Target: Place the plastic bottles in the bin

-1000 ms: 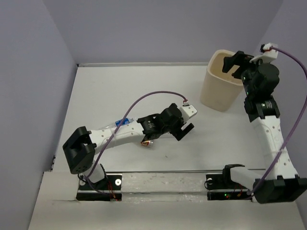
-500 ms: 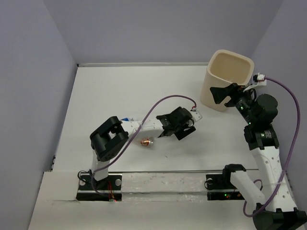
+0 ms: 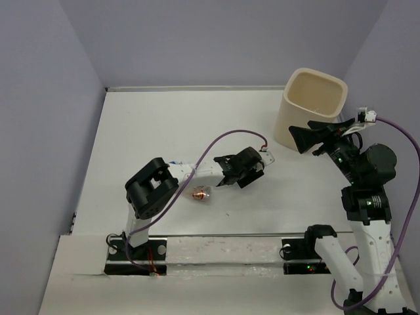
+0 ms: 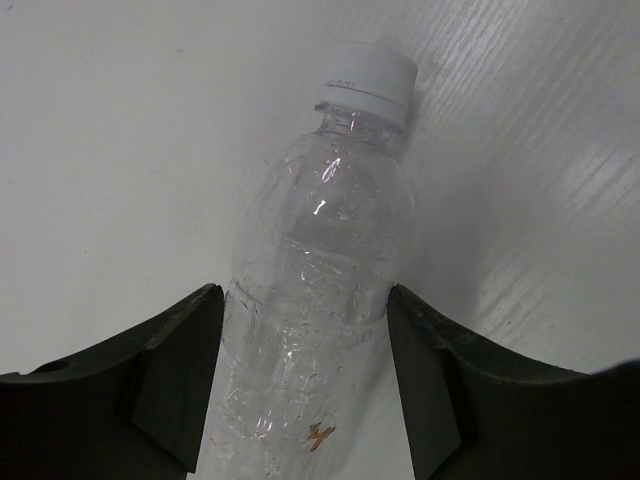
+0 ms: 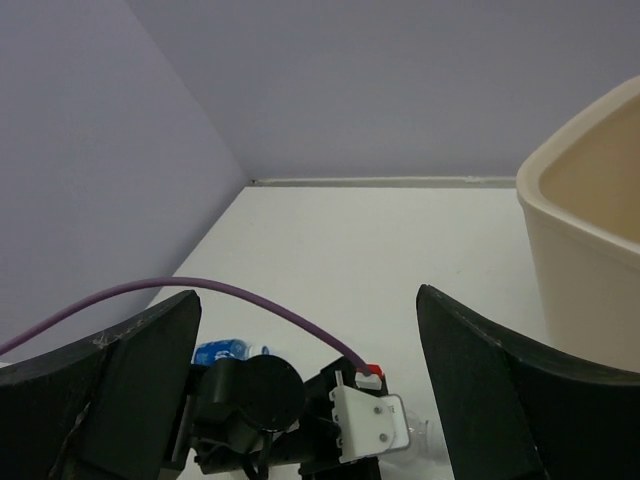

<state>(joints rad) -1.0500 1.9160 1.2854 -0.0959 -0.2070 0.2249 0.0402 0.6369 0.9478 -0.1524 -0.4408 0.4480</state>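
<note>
A clear crinkly plastic bottle [image 4: 320, 230] with a white cap lies on the white table. My left gripper [image 4: 305, 295] is shut on its body, one finger pressed against each side. From above, the left gripper [image 3: 244, 172] covers that bottle at mid-table. A second bottle with a blue label [image 3: 174, 163] [image 5: 225, 352] peeks out behind the left forearm. A small crumpled clear bottle with an orange-red label [image 3: 201, 193] lies just in front of that arm. The cream bin [image 3: 292, 128] [image 5: 590, 250] stands upright at the back right. My right gripper [image 3: 307, 134] [image 5: 305, 295] hangs open and empty beside the bin's near wall.
Lilac walls close the table on the left, back and right. The left arm's purple cable [image 3: 223, 139] arches over the table's middle. A rail with both arm bases [image 3: 223, 252] runs along the near edge.
The left arm folded its elbow up, lowered its gripper and closed on the clear bottle. The right gripper pulled back from over the bin's mouth to its near side.
</note>
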